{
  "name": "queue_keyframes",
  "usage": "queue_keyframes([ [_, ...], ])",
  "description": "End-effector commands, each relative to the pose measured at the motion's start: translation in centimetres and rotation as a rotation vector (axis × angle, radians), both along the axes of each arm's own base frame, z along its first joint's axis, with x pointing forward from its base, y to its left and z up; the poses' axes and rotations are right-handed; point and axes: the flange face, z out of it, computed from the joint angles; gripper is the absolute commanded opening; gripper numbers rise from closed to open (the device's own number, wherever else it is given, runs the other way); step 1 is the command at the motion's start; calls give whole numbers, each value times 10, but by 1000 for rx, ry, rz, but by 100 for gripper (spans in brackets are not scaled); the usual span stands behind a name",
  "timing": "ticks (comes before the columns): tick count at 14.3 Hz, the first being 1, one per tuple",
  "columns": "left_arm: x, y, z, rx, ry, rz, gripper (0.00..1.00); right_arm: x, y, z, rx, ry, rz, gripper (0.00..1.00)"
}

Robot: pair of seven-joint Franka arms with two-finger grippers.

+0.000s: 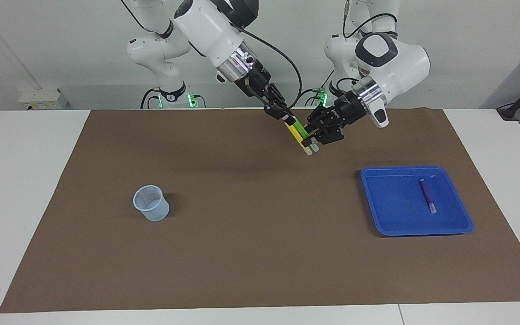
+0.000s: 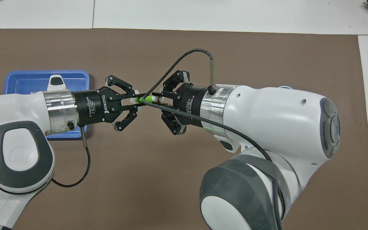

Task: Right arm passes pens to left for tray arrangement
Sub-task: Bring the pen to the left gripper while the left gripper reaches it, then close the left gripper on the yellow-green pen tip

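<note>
Green pen [image 1: 299, 129] and yellow pen [image 1: 294, 132], upper centre: clamped together by right gripper [image 1: 285, 118]; left gripper [image 1: 310, 140] pinching their lower ends.

Three pens [image 1: 427, 195], one tray [image 1: 386, 203], one cup [image 1: 151, 203].

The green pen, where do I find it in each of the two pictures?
Facing view: green pen up in the air, upper middle, where the two grippers meet.
Overhead view: green pen left of centre, a short stretch showing between the same grippers.
Shared landmark: the blue tray, toward the left arm's end.
</note>
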Motion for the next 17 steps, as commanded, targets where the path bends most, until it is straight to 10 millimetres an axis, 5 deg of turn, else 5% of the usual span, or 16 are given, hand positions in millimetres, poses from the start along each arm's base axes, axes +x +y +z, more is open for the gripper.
queue_keyframes([
  [1,-7,4,2,-11,1,37,0,2,3,0,4,-6,0,0],
  [10,-5,10,3,-11,-3,31,0,2,3,-1,-8,-30,27,0],
  [11,-4,12,2,-9,-3,32,0,1,3,-1,-12,-38,38,7],
  [12,-5,13,2,-2,-21,21,0,2,4,0,-11,-39,38,27],
  [14,-5,20,-4,20,-73,-7,0,2,4,0,-11,-38,37,48],
  [17,-5,22,-3,21,-75,-4,0,1,4,-1,-20,-38,42,58],
])
